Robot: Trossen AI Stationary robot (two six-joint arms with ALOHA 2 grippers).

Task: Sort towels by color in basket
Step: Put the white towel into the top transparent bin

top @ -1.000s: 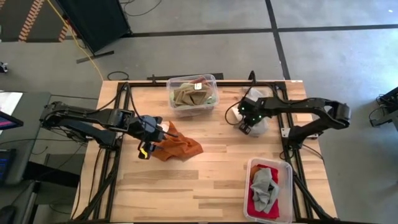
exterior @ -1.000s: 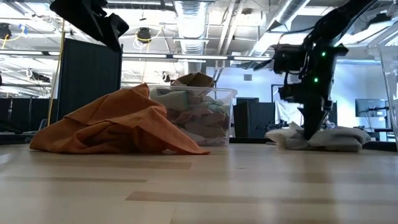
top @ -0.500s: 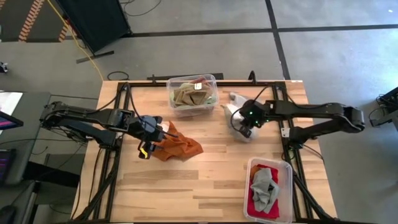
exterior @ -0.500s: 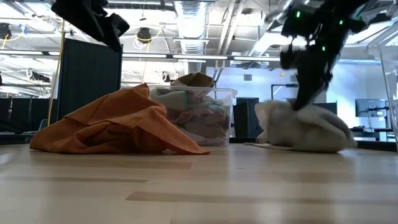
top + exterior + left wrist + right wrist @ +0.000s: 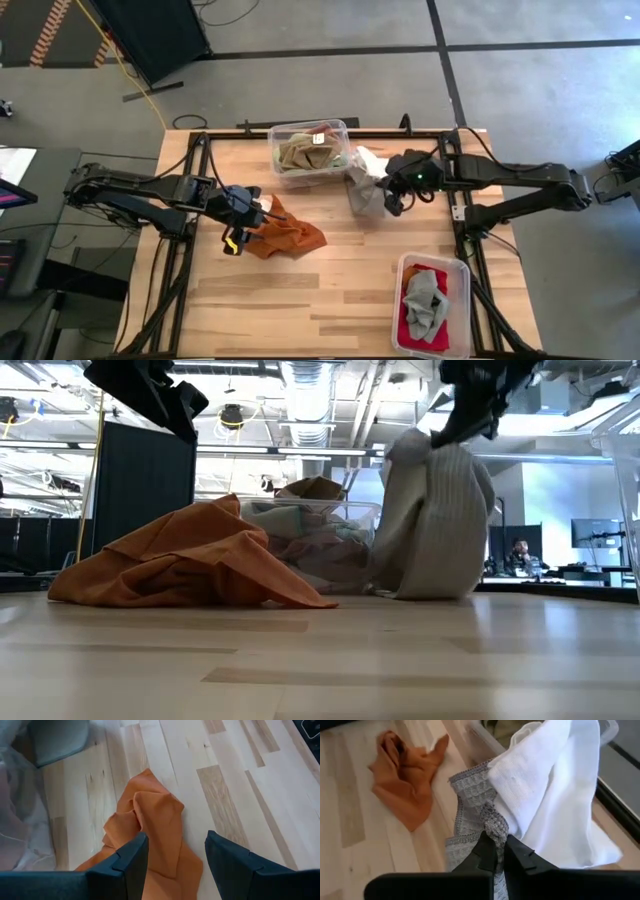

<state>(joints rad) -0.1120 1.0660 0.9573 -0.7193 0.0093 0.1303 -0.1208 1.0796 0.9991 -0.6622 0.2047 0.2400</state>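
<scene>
No readable text or labels.

Robotics lab or industrial workshop.
Exposed ceiling ducts (image 5: 305, 390) and strip lights hang overhead, monitors (image 5: 597, 532) glow at the back, and a wooden surface (image 5: 330, 290) stands on a grey concrete floor (image 5: 330, 90) crossed by cables (image 5: 128, 75).

Bright, even light falls from the ceiling lamps (image 5: 305, 385), which glare white at table height. The wooden table (image 5: 330, 290) is evenly lit, with only soft, short shadows under the orange cloth (image 5: 285, 238). Low down, the nearest boards blur. The lifted white cloth (image 5: 560, 785) looks washed out, and the room behind is hazy.
</scene>
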